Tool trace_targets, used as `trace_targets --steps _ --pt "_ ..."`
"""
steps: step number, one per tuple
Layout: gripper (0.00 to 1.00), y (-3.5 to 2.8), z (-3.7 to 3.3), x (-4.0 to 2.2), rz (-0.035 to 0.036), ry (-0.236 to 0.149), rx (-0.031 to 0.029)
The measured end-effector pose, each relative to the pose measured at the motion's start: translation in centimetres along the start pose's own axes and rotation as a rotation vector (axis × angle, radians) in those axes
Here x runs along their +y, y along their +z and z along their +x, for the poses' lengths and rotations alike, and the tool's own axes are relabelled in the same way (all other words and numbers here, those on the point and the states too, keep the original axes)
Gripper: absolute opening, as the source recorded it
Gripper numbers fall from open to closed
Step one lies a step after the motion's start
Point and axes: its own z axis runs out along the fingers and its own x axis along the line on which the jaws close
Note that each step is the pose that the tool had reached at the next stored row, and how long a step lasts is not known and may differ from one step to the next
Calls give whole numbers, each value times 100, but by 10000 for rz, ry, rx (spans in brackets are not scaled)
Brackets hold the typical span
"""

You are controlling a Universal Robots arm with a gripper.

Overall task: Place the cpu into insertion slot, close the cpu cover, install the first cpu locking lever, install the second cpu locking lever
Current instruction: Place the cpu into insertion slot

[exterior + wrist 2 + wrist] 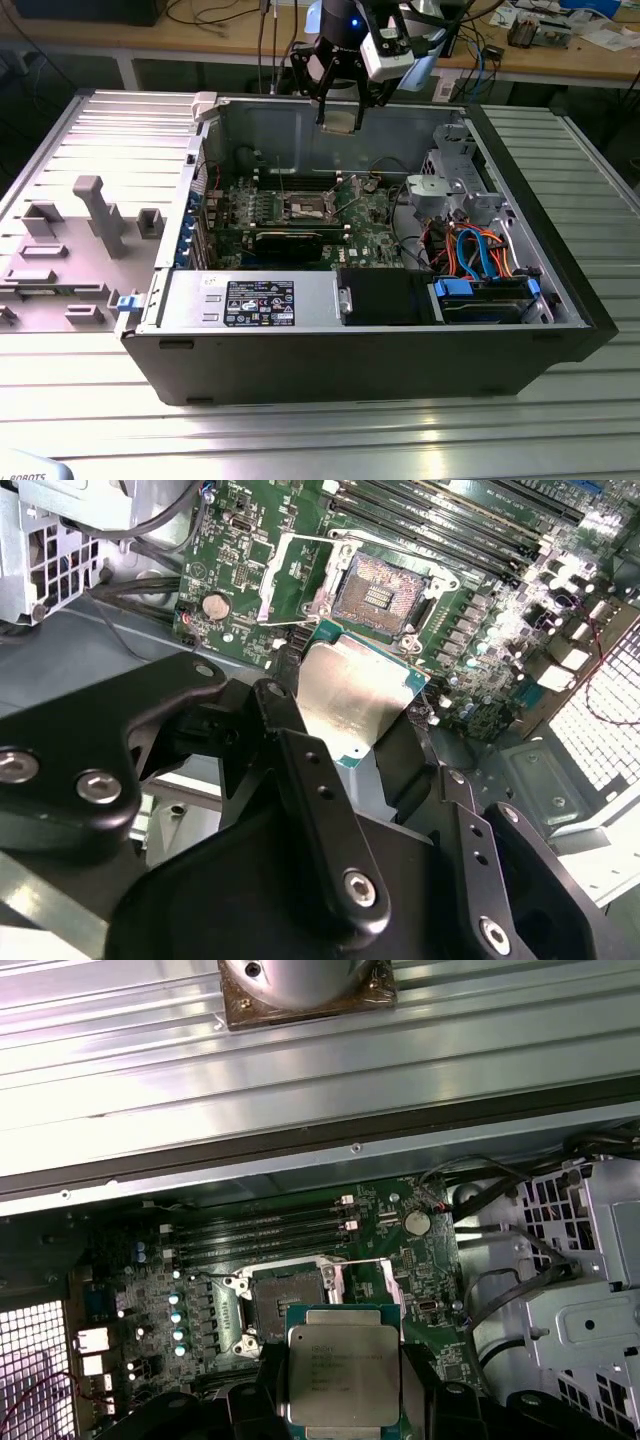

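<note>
Zero of four steps complete: cpu (345, 1372) clamped in gripper (340, 112), just below top rim of computer case's far wall. Insertion slot (283, 1300) bare below, cpu cover (266, 592) hinged open; seating, closing, both latchings outstanding.

I see bright light from above: the ribbed table (400, 430) gleams along its near side, glare whitens the cpu (350, 695) in the second wrist view, and the case (350, 365) interior lies shadowed.

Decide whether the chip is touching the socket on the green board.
Apart. In the exterior view the chip, gripped by the tool, hangs well above the socket, with clear space between them.
</note>
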Motion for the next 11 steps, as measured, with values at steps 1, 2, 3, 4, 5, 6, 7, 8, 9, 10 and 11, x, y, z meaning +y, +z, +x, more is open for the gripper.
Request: trace_targets --steps 1,2,3,4,5,6,7,8,9,10,11 --pt "54 0 0 0 1 0 0" --pt "54 0 0 0 0 2 0" --pt "54 0 0 0 0 2 0" --pt "54 0 0 0 0 2 0" --pt "54 0 0 0 1 3 0" --pt "54 0 0 0 0 4 0" --pt "54 0 0 0 0 4 -1" --pt "54 0 0 0 0 4 0" --pt "54 0 0 0 1 6 0" --pt "54 0 0 0 0 11 -1" --pt "54 0 0 0 0 23 -2"
